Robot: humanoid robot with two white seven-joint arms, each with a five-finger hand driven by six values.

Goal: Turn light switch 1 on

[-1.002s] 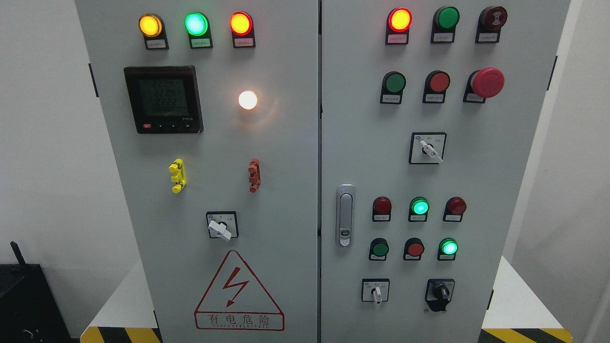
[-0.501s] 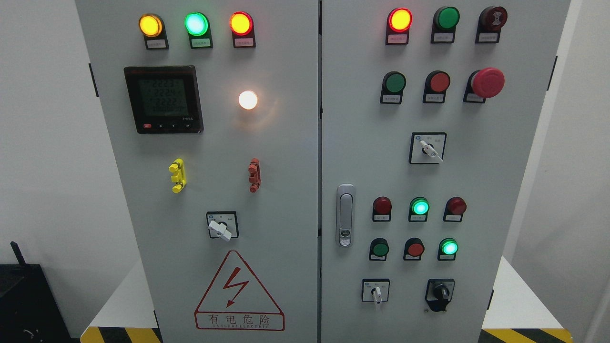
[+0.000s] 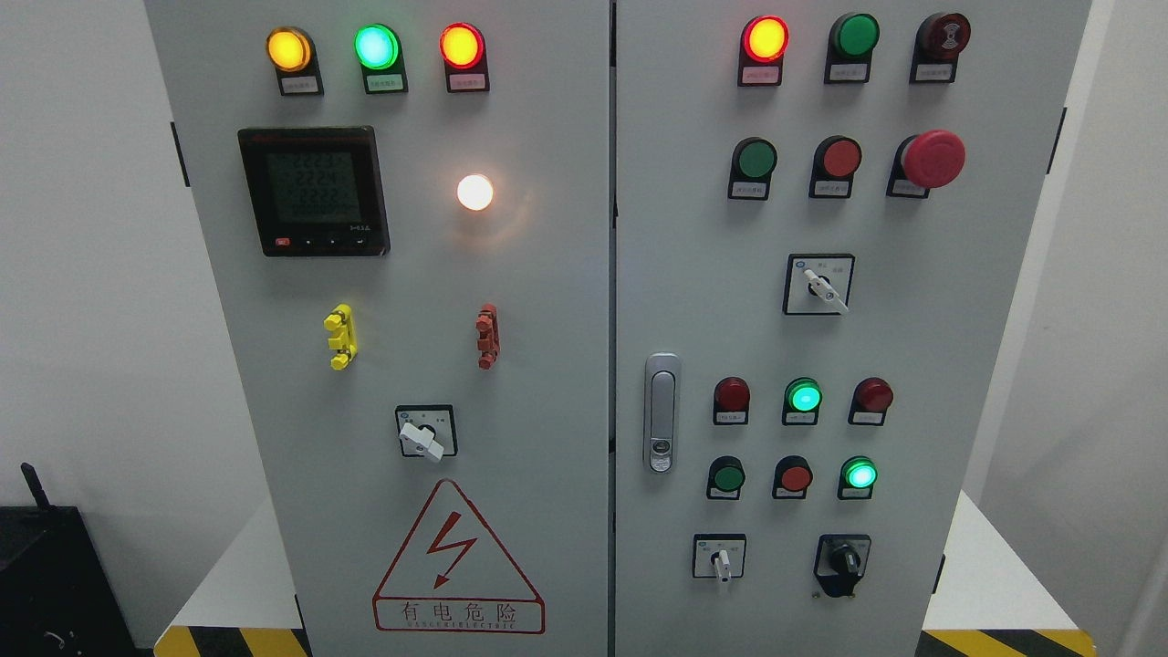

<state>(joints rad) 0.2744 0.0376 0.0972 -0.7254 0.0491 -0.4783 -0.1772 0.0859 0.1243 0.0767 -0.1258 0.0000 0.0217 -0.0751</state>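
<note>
A grey electrical cabinet (image 3: pixel 547 365) with two doors fills the view. On the left door a white rotary switch (image 3: pixel 422 438) sits in a black-framed square, its lever pointing down-right. A white lamp (image 3: pixel 474 192) above it glows. The right door carries a white rotary switch (image 3: pixel 824 287) with its lever down-right, a smaller white switch (image 3: pixel 721 558) at the bottom and a black rotary knob (image 3: pixel 842 558) beside it. I cannot tell which one is switch 1. Neither of my hands or arms shows.
Lit yellow, green and red lamps (image 3: pixel 376 46) line the left door's top, above a black meter (image 3: pixel 313 190). A red mushroom stop button (image 3: pixel 933 157) juts from the right door. A silver door handle (image 3: pixel 661 412) sits mid-cabinet. A black box (image 3: pixel 46 584) stands at lower left.
</note>
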